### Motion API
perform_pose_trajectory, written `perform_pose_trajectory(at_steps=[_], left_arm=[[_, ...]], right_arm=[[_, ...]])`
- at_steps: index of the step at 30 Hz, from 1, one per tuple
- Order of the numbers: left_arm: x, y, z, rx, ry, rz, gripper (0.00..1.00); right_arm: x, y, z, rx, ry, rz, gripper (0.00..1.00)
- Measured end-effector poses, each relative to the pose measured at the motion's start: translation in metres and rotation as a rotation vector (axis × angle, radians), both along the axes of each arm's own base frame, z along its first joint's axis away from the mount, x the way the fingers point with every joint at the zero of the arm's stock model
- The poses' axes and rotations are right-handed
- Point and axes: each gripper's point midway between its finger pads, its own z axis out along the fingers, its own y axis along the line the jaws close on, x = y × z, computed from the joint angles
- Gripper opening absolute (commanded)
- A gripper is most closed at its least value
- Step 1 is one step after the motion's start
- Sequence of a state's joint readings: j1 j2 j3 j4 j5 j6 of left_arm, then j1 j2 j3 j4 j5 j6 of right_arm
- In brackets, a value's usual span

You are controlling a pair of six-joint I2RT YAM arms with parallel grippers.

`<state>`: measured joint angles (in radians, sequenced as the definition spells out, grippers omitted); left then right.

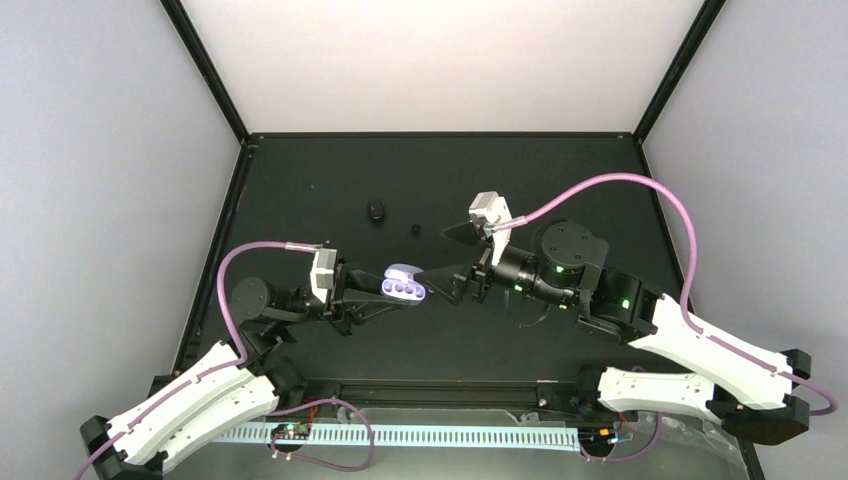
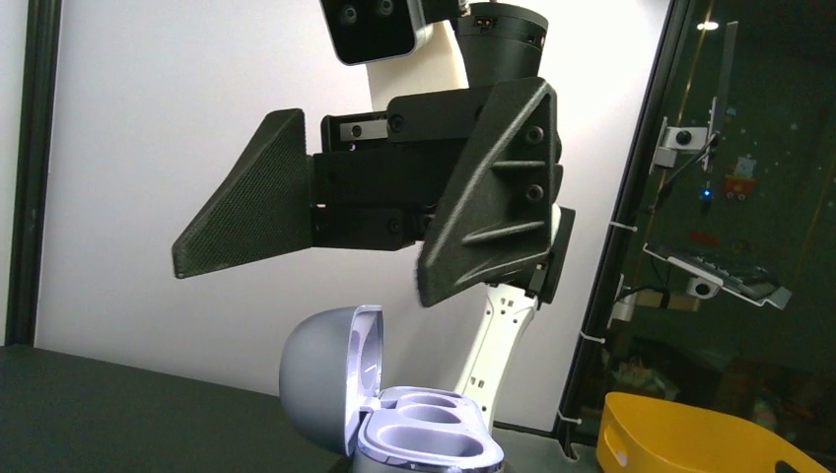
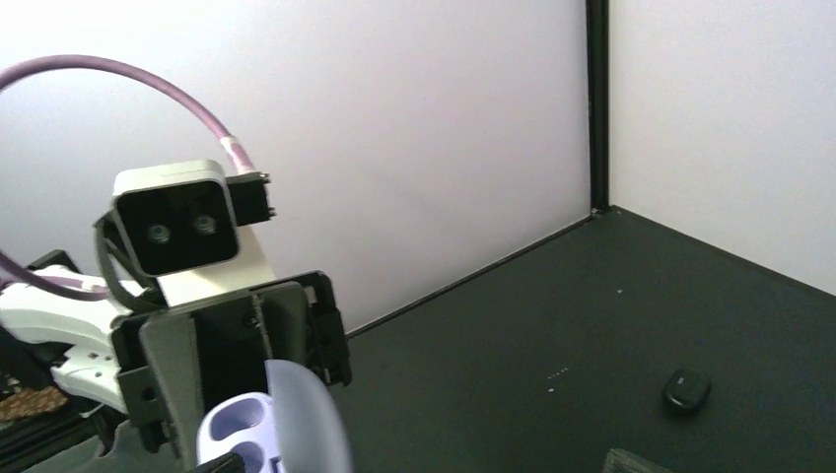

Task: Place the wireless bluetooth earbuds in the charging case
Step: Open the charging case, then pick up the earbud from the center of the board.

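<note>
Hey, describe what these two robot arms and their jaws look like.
The left arm and right arm share white curved links, black joints and black wedge-shaped, textured jaws. A purple cable runs along each to a white wrist camera. Green lights glow on the right arm.

The open pebble-shaped plastic charging case (image 2: 325,379) has a smooth mid-grey shell, a pale lavender-white interior and a shiny silver rim. The flat tabletop (image 1: 300,190) is plain matte black, and on it a small rounded pebble-like object (image 1: 375,211) and a tiny bud (image 1: 415,229) are both black. The right gripper (image 2: 304,276) is matte black, with a fine mesh-like grain on its fingers (image 2: 246,222). The enclosure's smooth walls (image 1: 90,150) are white to pale grey. The cables (image 3: 94,63) are mauve, the arms' curved base links (image 1: 190,400) white, and a plastic bin (image 2: 690,434) bright yellow.
</note>
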<state>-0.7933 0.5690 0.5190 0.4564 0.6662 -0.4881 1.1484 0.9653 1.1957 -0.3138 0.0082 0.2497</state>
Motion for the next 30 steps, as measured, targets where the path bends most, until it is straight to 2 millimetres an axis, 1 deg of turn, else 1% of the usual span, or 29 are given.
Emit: perform_pose_trajectory(at_steps=[6, 10, 12, 13, 14, 15, 17, 18, 20, 21, 22, 23, 26, 27, 29, 30], left_arm=[[-0.001, 0.003, 0.002, -0.007, -0.017, 0.014, 0.02], [-0.003, 0.008, 0.008, -0.028, -0.032, 0.033, 0.02], [-0.004, 0.011, 0.011, -0.039, -0.037, 0.043, 0.02], [-0.004, 0.013, 0.012, -0.044, -0.039, 0.046, 0.01], [-0.005, 0.014, 0.013, -0.05, -0.042, 0.051, 0.01], [-0.006, 0.016, 0.013, -0.055, -0.042, 0.055, 0.02], [-0.007, 0.019, 0.012, -0.061, -0.04, 0.06, 0.01], [-0.008, 0.021, 0.011, -0.064, -0.038, 0.063, 0.02], [-0.009, 0.023, 0.006, -0.061, -0.03, 0.069, 0.02], [-0.009, 0.024, 0.002, -0.056, -0.023, 0.074, 0.02], [-0.009, 0.025, 0.0, -0.053, -0.019, 0.077, 0.02], [-0.009, 0.026, -0.003, -0.049, -0.012, 0.08, 0.02], [-0.011, 0.029, -0.011, -0.035, 0.004, 0.087, 0.02], [-0.012, 0.031, -0.012, -0.033, 0.007, 0.09, 0.01], [-0.013, 0.033, -0.014, -0.03, 0.011, 0.095, 0.02], [-0.014, 0.034, -0.014, -0.03, 0.011, 0.096, 0.01]], right_arm=[[-0.011, -0.007, 0.013, 0.05, -0.007, 0.04, 0.95], [-0.011, -0.02, 0.024, 0.092, -0.012, 0.018, 0.95], [-0.003, -0.031, 0.027, 0.117, 0.0, -0.026, 0.95], [0.005, -0.038, 0.025, 0.127, 0.013, -0.061, 0.95], [0.015, -0.046, 0.021, 0.133, 0.028, -0.105, 0.95], [0.03, -0.056, 0.013, 0.137, 0.052, -0.166, 0.95], [0.055, -0.072, -0.009, 0.129, 0.104, -0.271, 0.94], [0.069, -0.08, -0.028, 0.114, 0.143, -0.33, 0.94], [0.09, -0.088, -0.073, 0.063, 0.23, -0.407, 0.92], [0.097, -0.09, -0.095, 0.032, 0.269, -0.432, 0.91], [0.103, -0.089, -0.123, -0.009, 0.32, -0.453, 0.89], [0.107, -0.088, -0.143, -0.045, 0.356, -0.463, 0.87], [0.112, -0.081, -0.223, -0.193, 0.507, -0.474, 0.82], [0.111, -0.078, -0.242, -0.229, 0.544, -0.467, 0.81], [0.11, -0.071, -0.27, -0.277, 0.607, -0.448, 0.78], [0.111, -0.067, -0.28, -0.292, 0.628, -0.436, 0.77]])
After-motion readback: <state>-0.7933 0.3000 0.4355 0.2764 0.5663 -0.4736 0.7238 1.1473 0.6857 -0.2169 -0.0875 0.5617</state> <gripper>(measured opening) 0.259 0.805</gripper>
